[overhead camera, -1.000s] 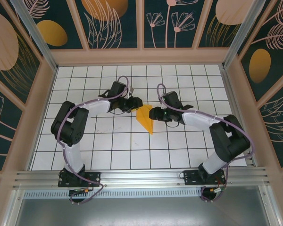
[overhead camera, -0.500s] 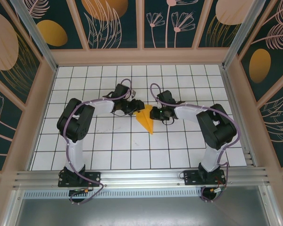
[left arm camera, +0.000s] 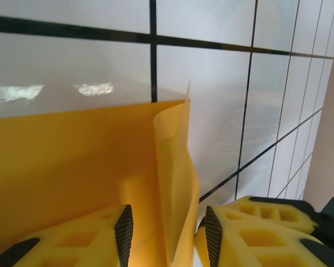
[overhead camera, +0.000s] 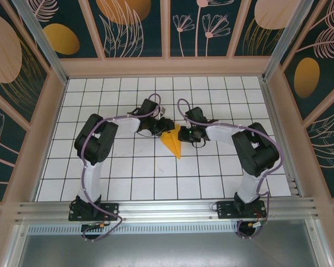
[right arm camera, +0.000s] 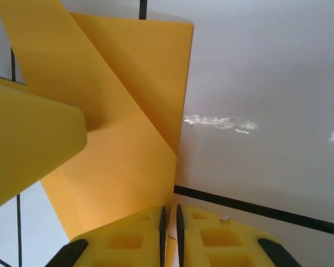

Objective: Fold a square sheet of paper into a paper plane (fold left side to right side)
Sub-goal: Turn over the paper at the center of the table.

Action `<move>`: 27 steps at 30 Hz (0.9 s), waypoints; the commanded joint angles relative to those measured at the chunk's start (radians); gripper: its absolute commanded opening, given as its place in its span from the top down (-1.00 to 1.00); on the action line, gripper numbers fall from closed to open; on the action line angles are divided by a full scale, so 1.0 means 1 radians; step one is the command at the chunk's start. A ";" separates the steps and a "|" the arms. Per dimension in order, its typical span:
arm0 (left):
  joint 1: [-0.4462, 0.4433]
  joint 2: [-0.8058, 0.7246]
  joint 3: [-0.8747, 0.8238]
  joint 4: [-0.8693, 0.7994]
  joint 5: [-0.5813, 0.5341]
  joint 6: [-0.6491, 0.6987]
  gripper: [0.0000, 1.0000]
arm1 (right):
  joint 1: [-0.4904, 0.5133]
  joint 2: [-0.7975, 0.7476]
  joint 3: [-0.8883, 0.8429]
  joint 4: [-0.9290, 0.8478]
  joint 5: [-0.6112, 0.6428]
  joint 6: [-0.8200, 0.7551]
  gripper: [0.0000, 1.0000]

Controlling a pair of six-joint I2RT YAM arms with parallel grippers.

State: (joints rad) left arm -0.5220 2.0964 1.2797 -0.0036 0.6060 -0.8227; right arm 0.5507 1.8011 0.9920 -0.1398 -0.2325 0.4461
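Looking from above, we see the paper plane (overhead camera: 172, 143) lying on the tiled table (overhead camera: 128, 172) between the two grippers, its far corners just beside their tips and its point trailing back from them. The left gripper (left arm camera: 167, 222) has its jaws spread, with a raised flap of the paper standing in the gap, close to the right-hand pad. The right gripper (right arm camera: 171, 214) is nearly shut around the paper's edge, and the rest spreads ahead and to its left.

The top camera looked steeply down from above and behind the arm bases, taking in the whole table (overhead camera: 117, 172), while both wrist cameras hung in very close on the same paper plane (overhead camera: 171, 142) from opposite sides.
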 commanded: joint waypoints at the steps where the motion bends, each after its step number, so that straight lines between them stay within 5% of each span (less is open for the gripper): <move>1: -0.005 0.029 0.038 0.005 0.025 -0.012 0.33 | 0.002 0.006 -0.001 -0.017 -0.002 -0.004 0.65; 4: -0.005 0.022 0.044 0.016 0.029 -0.011 0.58 | -0.033 -0.029 -0.024 0.016 -0.038 0.005 0.62; 10: -0.005 -0.044 0.043 0.013 0.015 0.000 0.97 | -0.118 -0.209 -0.149 0.158 -0.187 0.042 0.14; 21: -0.006 -0.271 0.107 0.031 0.045 -0.045 0.96 | -0.309 -0.543 -0.428 0.529 -0.631 0.186 -0.92; 27: -0.004 -0.348 0.151 0.083 0.105 -0.102 0.91 | -0.313 -0.595 -0.473 0.765 -0.750 0.341 -0.97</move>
State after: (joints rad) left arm -0.5240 1.7790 1.4052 0.0353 0.6598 -0.8822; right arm 0.2390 1.2274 0.5369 0.4229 -0.8639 0.6922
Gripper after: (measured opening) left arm 0.063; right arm 0.987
